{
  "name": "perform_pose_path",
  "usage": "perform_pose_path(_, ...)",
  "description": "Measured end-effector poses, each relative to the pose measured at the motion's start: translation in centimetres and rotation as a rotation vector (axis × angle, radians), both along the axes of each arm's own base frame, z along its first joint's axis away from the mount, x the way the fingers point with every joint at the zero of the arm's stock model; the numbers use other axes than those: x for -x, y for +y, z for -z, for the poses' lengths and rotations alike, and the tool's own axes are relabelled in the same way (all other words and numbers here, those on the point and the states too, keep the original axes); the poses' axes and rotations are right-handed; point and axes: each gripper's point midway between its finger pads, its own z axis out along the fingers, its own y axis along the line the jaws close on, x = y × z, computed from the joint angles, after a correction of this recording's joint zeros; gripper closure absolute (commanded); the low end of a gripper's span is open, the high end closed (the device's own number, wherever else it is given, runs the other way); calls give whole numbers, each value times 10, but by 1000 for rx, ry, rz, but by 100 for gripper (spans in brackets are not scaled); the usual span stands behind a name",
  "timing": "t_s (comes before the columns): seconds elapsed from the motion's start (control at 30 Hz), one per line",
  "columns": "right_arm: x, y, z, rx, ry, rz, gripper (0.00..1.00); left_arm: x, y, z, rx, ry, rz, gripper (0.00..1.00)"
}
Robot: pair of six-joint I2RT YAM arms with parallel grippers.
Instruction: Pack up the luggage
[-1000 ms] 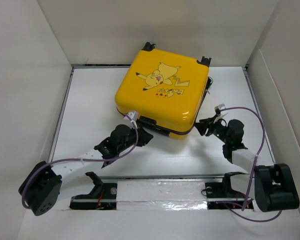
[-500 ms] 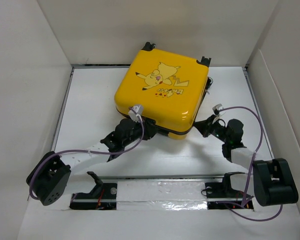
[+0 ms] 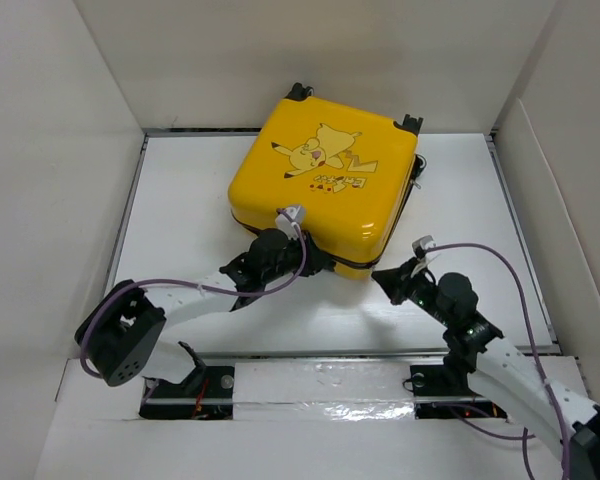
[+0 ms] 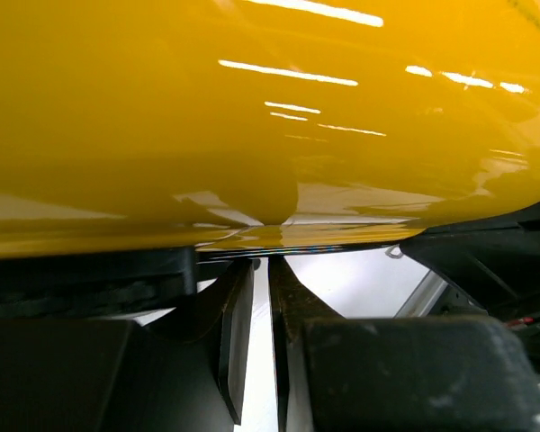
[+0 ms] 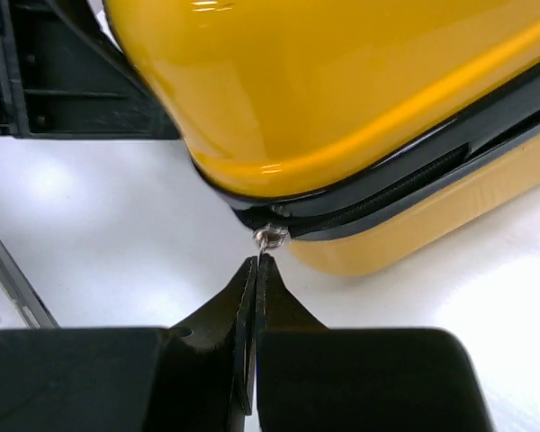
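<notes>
Now the luggage (image 3: 325,190) lies shut at upper centre of the tabletop (image 3: 190,200). The right gripper (image 5: 256,263) has its jaws pinched closed on the zipper pull (image 5: 268,238) at the case's lower right corner, so the pull should be drawn along the track, kept low. The left gripper (image 4: 261,270) has its jaws nearly meeting under the near edge, and I cannot tell whether they grip anything

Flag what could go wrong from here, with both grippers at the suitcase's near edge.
1. The right gripper is shut with its tips just meeting the small zipper pull. Any hold looks shallow, so it may slip off when it pulls.
2. The left gripper, nearly closed at the near edge of the luggage, grips nothing visible. Unbraced, the case could slide on the table when the zipper is tugged.
</notes>
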Motion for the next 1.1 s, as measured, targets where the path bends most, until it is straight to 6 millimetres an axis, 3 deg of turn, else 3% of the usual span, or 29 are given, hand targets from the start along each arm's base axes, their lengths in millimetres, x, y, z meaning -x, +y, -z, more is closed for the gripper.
perform_pose_path(0.13,14,2,0,-9,27,52,100,3,-13,4,-9,36,37,89)
perform_pose_path(0.2,22,13,-1,-21,40,46,100,4,-20,3,-5,46,50,89)
perform_pose_path(0.37,82,85,16,49,171,-227,100,1,-47,-5,0,35,89,89)
perform_pose_path(0.5,67,118,18,81,179,-168,100,0,-46,-15,12,14,75,89)
perform_pose_path(0.57,57,120,13,55,160,-118,100,-3,-31,-28,30,-15,26,83)
perform_pose_path(0.63,49,116,3,19,144,-66,100,-10,3,-51,69,-59,-72,74)
perform_pose_path(0.73,43,103,-21,-52,111,-1,89,-22,61,-103,167,-166,-264,57)
perform_pose_path(0.8,39,89,-34,-77,91,52,80,-31,98,-140,238,-236,-395,52)
perform_pose_path(0.83,33,75,-52,-125,66,96,78,-38,116,-152,264,-258,-458,48)
perform_pose_path(0.9,16,47,-69,-149,42,202,76,-57,155,-170,296,-292,-592,46)
perform_pose_path(1.0,-23,-15,-95,-159,5,447,79,-98,210,-176,312,-280,-775,46)
perform_pose_path(1.1,-61,-90,-116,-151,-35,728,83,-142,247,-157,308,-204,-879,45)
